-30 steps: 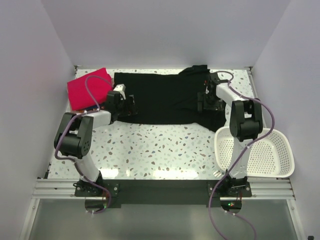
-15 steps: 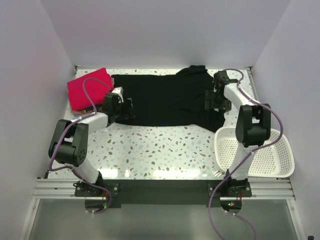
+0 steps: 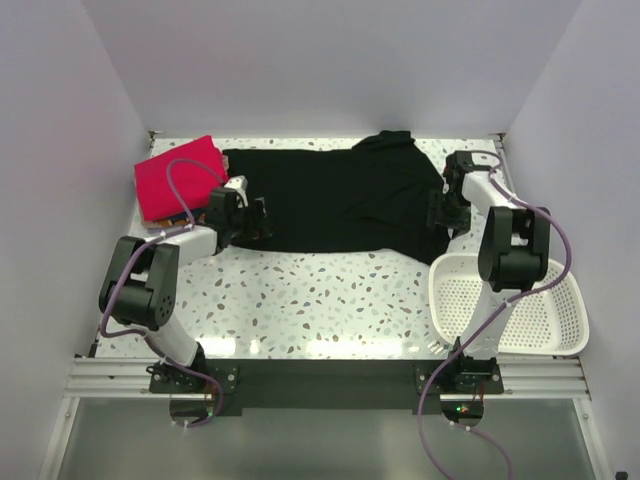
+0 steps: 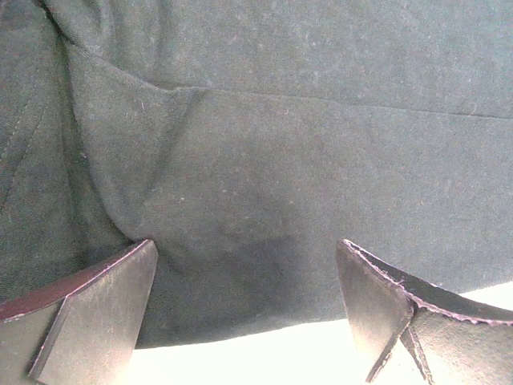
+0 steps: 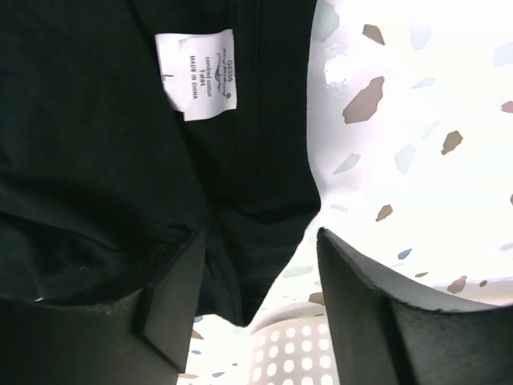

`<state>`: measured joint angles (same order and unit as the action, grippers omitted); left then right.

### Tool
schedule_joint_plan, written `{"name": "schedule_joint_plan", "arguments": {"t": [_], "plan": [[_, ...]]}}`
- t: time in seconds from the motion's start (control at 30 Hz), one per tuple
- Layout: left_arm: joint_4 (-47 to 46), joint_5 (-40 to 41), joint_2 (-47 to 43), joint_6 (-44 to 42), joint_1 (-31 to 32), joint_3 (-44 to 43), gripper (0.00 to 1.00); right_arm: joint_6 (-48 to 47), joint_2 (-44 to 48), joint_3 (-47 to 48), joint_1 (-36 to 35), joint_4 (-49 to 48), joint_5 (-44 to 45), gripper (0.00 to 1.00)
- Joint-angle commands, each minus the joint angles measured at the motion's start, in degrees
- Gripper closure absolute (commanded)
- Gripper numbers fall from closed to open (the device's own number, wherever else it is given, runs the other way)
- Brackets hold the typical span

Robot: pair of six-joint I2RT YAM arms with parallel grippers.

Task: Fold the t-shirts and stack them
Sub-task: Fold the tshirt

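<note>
A black t-shirt (image 3: pixel 335 200) lies spread across the back of the table, one sleeve bunched at the far right. A pinkish-red folded shirt (image 3: pixel 175 178) lies at the back left. My left gripper (image 3: pixel 260 222) is low over the black shirt's near left edge. In the left wrist view it (image 4: pixel 248 309) is open, with black cloth (image 4: pixel 264 160) between and beyond the fingers. My right gripper (image 3: pixel 441 214) is at the shirt's right end. In the right wrist view it (image 5: pixel 260 297) is open over a dark corner of cloth (image 5: pixel 240 200) with a white label (image 5: pixel 196 74).
A white mesh basket (image 3: pixel 545 330) stands at the near right, close under the right gripper; its rim shows in the right wrist view (image 5: pixel 296 353). White walls close in the table on the left, back and right. The speckled tabletop (image 3: pixel 320 295) lies in front of the shirt.
My right gripper has moved right and slightly nearer, to the shirt's right end. My left gripper has shifted slightly nearer, at the shirt's edge.
</note>
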<state>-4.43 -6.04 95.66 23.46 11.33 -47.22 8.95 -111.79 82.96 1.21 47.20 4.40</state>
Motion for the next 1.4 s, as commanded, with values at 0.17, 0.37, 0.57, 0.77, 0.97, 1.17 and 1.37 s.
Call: {"name": "schedule_joint_plan", "arguments": {"t": [0.17,0.37,0.57,0.77,0.97,1.17,1.37], "plan": [[-0.94,-1.52,3.22,0.53,0.27,-1.20,0.02,-2.53,-3.70,-0.95,0.72,4.04,-1.68,0.46],[-0.50,-1.60,4.19,0.09,0.27,-1.82,0.02,-2.97,-5.72,-1.48,0.90,4.04,-1.59,0.77],[-0.67,-1.16,3.66,-0.44,0.18,-0.86,0.01,-4.11,-5.46,1.49,1.86,4.39,2.27,1.00],[-0.85,-1.34,4.80,-0.44,0.18,-0.42,0.01,-6.40,-8.35,10.46,2.48,7.20,9.12,1.00],[-0.76,-0.73,4.89,-0.70,0.18,-0.15,0.01,-7.46,-10.99,15.74,4.06,8.43,12.73,0.93],[-0.32,-1.08,4.54,-0.88,0.18,-0.77,0.01,-7.90,-9.42,15.39,5.55,6.85,14.31,0.68],[1.08,-2.48,1.91,-0.70,0.36,-2.34,0.01,-6.14,-2.66,12.93,5.64,4.40,8.01,0.60]]}}
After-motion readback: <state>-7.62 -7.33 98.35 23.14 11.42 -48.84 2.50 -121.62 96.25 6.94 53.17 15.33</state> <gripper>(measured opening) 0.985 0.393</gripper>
